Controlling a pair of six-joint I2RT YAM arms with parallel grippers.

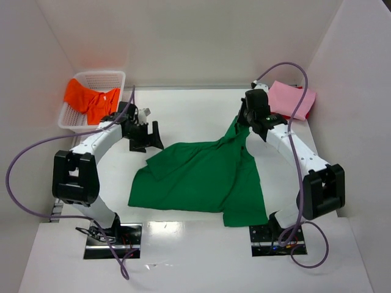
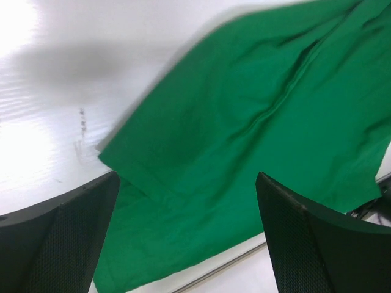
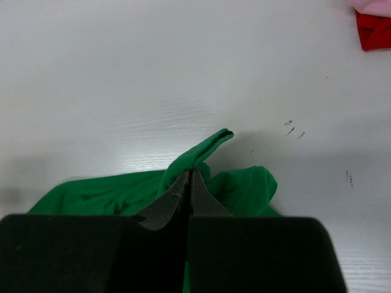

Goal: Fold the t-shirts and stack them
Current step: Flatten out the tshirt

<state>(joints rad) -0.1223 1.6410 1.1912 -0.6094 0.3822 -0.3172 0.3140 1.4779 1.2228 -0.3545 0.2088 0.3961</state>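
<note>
From above, the green t-shirt lies rumpled on the white tabletop between the arms. The right pincer pinches its far right corner, which is drawn up into a peak. The left pincer stands spread just beside the shirt's far left edge. An orange t-shirt hangs in the white basket at far left, and a pink t-shirt lies at far right.

Left wrist: the fingers are wide apart above green cloth.

Right wrist: the fingers are pressed together on a green fold. A red t-shirt shows at the top right corner.

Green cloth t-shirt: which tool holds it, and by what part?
The right tool is shut on a pinched-up fold at the green cloth t-shirt's far edge. The left tool is open, holding nothing.
</note>
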